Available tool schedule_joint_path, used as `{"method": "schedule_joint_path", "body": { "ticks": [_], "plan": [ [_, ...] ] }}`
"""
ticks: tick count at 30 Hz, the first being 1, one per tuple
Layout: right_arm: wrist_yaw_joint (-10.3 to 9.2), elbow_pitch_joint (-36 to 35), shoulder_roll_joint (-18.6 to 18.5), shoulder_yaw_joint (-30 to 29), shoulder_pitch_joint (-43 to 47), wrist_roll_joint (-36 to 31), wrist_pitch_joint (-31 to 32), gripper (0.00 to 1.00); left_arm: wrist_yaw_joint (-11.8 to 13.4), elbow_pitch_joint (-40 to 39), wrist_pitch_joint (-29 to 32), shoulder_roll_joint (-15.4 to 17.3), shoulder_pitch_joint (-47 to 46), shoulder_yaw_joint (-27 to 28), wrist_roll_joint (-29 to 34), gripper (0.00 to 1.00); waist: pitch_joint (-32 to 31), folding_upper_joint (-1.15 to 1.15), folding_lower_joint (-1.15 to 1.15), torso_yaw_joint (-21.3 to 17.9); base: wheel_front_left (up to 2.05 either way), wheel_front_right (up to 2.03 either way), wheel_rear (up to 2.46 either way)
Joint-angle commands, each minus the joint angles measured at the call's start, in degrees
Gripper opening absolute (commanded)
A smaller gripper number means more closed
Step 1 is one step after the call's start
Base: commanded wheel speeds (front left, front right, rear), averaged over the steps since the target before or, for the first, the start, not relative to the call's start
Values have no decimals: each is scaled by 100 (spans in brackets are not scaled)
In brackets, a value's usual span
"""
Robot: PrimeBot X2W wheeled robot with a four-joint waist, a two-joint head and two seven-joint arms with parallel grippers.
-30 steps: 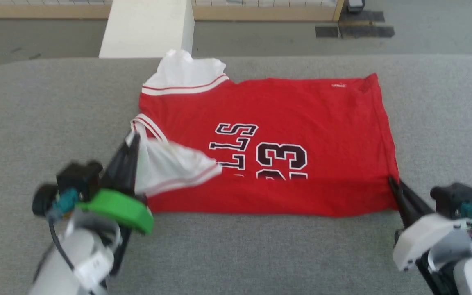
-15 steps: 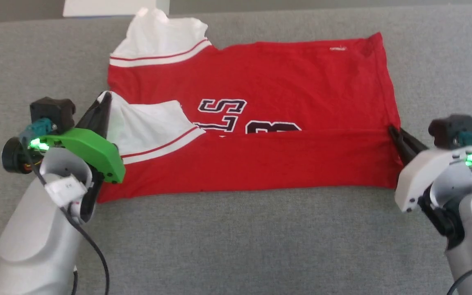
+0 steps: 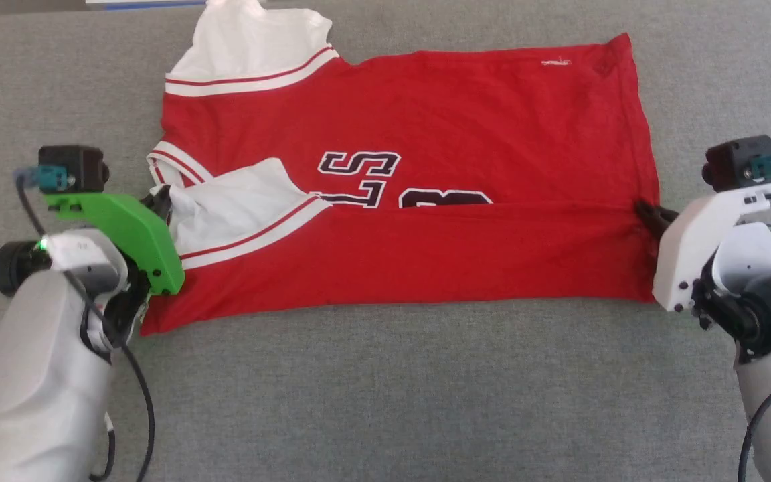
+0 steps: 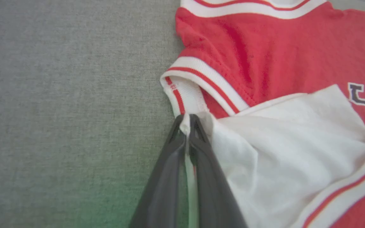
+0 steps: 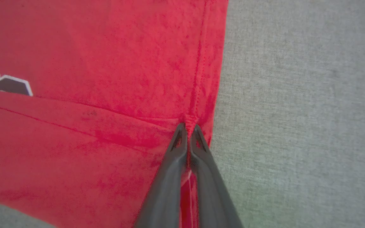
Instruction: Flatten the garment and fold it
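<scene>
Lengthwise, garment (image 3: 466, 127) between both pincers (image 3: 163, 197) (image 3: 640, 208)

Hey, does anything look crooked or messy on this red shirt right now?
Yes. On the red jersey T-shirt, the near white sleeve lies crumpled and slanted across the red front, and the far white sleeve is bunched up. The left tool pinches white fabric beside the striped collar.

A grey cloth-covered table (image 3: 385, 388) carried one red shirt (image 3: 466, 254), lying flat across its middle: white sleeves at nine and eleven o'clock, hem at three o'clock, and the six o'clock edge folded up over the lettering
</scene>
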Motion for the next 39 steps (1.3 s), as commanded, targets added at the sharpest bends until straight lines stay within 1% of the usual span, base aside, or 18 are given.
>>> {"method": "schedule_joint_path", "body": {
  "ticks": [1,4,7,9,11,13,16,21,24,26,29,34,36,39],
  "plan": [
    [-11,-35,64,-78,200,31,-13,100,114,28,-244,-6,264,55,63,100,-156,0,0,72,0,0,0],
    [-11,-263,173,-233,457,-5,-315,100,232,-205,-959,-34,473,137,247,100,-368,0,0,127,0,0,0],
    [-11,-521,324,-419,809,-75,-882,100,353,-469,-1820,-57,793,212,479,100,-604,0,0,182,0,0,0],
    [-11,-662,450,-544,1052,-159,-1323,100,459,-629,-2275,-125,1066,261,560,100,-750,0,0,199,0,0,0],
    [-11,-775,564,-600,1292,-251,-1780,100,549,-794,-2593,-205,1383,300,577,100,-880,0,0,196,0,0,0],
    [-11,-860,692,-631,1517,-273,-2211,100,603,-949,-2784,-271,1702,309,564,100,-987,0,0,179,0,0,0],
    [-11,-975,828,-642,1810,-334,-2843,100,691,-1133,-2893,-348,2139,308,519,100,-1113,0,0,147,0,0,0],
    [-11,-1063,980,-610,2197,-503,-3844,100,865,-1337,-2646,-434,2670,242,409,100,-1269,0,0,54,0,0,0],
    [-11,-1030,1032,-579,2297,-591,-4275,100,983,-1370,-2369,-458,2791,226,323,100,-1303,0,0,-26,0,0,0],
    [-11,-995,1057,-528,2321,-632,-4502,100,1125,-1385,-2140,-474,2804,259,256,100,-1304,0,0,-100,0,0,0],
    [-11,-939,1074,-456,2315,-686,-4650,100,1304,-1276,-1823,-488,2722,352,123,100,-1288,0,0,-206,0,0,0],
    [-11,-880,1085,-329,2261,-730,-4708,100,1731,-1048,-961,-492,2573,395,-55,100,-1261,0,0,-405,0,0,0],
    [-11,-877,1086,-297,2238,-738,-4718,100,1836,-1041,-593,-491,2557,377,-153,100,-1249,0,0,-474,0,0,0],
    [-11,-863,1087,-267,2229,-722,-4732,100,1858,-1080,-79,-434,2587,281,-274,100,-1239,0,0,-550,0,0,0]
  ]
}}
